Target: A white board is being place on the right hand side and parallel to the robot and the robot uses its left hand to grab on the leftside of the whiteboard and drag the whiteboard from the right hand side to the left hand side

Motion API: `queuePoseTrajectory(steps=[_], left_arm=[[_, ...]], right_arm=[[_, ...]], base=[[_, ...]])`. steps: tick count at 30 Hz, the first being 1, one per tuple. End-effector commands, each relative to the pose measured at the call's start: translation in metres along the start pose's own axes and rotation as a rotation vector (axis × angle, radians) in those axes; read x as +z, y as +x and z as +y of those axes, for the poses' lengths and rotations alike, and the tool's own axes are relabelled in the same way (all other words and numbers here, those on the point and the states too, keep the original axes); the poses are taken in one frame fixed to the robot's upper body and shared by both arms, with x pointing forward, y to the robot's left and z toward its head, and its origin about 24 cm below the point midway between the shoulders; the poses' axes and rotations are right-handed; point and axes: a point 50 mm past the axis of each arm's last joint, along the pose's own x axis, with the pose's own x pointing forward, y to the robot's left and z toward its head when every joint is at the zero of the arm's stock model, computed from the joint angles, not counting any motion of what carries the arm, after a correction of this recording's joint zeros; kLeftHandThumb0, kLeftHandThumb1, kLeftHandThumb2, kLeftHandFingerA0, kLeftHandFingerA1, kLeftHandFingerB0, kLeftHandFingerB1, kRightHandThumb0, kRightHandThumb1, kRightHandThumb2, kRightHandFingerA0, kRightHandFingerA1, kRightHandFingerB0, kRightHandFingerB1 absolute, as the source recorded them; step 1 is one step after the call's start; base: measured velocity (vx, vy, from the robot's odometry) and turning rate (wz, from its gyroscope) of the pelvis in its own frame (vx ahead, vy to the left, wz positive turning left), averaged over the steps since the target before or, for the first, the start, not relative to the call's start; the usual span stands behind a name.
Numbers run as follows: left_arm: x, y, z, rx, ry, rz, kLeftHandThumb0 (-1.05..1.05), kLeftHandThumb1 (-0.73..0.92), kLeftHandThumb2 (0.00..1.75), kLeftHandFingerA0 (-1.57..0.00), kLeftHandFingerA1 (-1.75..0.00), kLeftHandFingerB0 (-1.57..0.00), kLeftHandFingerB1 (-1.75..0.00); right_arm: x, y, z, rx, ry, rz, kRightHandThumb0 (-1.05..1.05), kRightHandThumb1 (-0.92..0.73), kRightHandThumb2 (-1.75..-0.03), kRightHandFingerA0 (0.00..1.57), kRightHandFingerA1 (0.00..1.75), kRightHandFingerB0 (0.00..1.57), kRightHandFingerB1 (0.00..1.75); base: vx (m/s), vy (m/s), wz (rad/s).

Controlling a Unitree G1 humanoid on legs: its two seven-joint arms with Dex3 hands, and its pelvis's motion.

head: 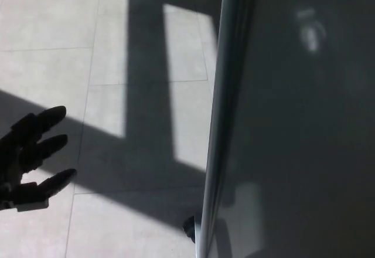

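The whiteboard (299, 123) fills the right half of the head view, its grey face in shade. Its metal left edge (220, 117) runs from the top down to a black caster (189, 228) at the bottom. My left hand (32, 158) shows at the far left edge, black, its fingers spread apart and pointing right, holding nothing. It is well to the left of the board's edge, with bare floor between them. My right hand does not show.
Pale floor tiles (53, 47) lie to the left of the board, crossed by broad dark shadow bands (146, 94) and bright sunlit patches.
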Motion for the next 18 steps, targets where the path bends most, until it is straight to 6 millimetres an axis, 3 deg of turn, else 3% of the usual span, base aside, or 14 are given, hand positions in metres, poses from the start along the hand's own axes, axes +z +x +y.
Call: queuePoseTrajectory(steps=[1,4,10,11,14,15,18], left_arm=[[0.015,0.029,-0.019,-0.092,-0.160,0.070,-0.18,0.51,0.67,-0.04,-0.31,-0.06,-0.17],[0.031,0.048,-0.030,-0.115,-0.135,0.067,-0.27,0.49,0.63,-0.07,-0.35,-0.10,-0.17],[0.043,0.074,-0.036,-0.193,-0.084,0.063,-0.36,0.47,0.56,-0.17,-0.34,-0.04,-0.20],[0.044,0.079,-0.038,-0.221,-0.118,0.073,-0.43,0.37,0.65,-0.09,-0.38,-0.06,-0.18],[0.046,0.087,-0.042,-0.249,-0.126,0.085,-0.50,0.39,0.62,-0.09,-0.35,-0.06,-0.18],[0.046,0.089,-0.042,-0.258,-0.127,0.089,-0.50,0.33,0.69,-0.07,-0.41,-0.03,-0.19],[0.049,0.096,-0.041,-0.303,-0.098,0.093,-0.54,0.36,0.73,-0.04,-0.36,-0.04,-0.20]], right_arm=[[0.003,-0.002,-0.008,-0.018,0.012,-0.039,-0.56,-0.74,-0.78,0.63,1.20,0.18,0.65],[0.004,-0.001,-0.009,-0.016,-0.011,-0.045,-0.58,-0.74,-0.79,0.64,1.23,0.18,0.67],[0.007,0.000,-0.008,-0.004,0.006,-0.052,-0.57,-0.73,-0.81,0.63,1.25,0.18,0.68],[0.007,0.000,-0.008,-0.004,0.007,-0.052,-0.56,-0.73,-0.81,0.63,1.26,0.17,0.67],[0.006,0.000,-0.010,-0.007,0.003,-0.046,-0.56,-0.73,-0.80,0.64,1.24,0.18,0.66],[0.006,0.000,-0.009,-0.008,0.006,-0.047,-0.56,-0.73,-0.80,0.65,1.24,0.18,0.67],[0.006,0.000,-0.010,-0.005,0.011,-0.050,-0.57,-0.73,-0.80,0.65,1.25,0.20,0.69]], base=[[0.00,0.000,0.00],[0.00,0.000,0.00],[0.00,0.000,0.00],[0.00,0.000,0.00],[0.00,0.000,0.00],[0.00,0.000,0.00],[0.00,0.000,0.00]])
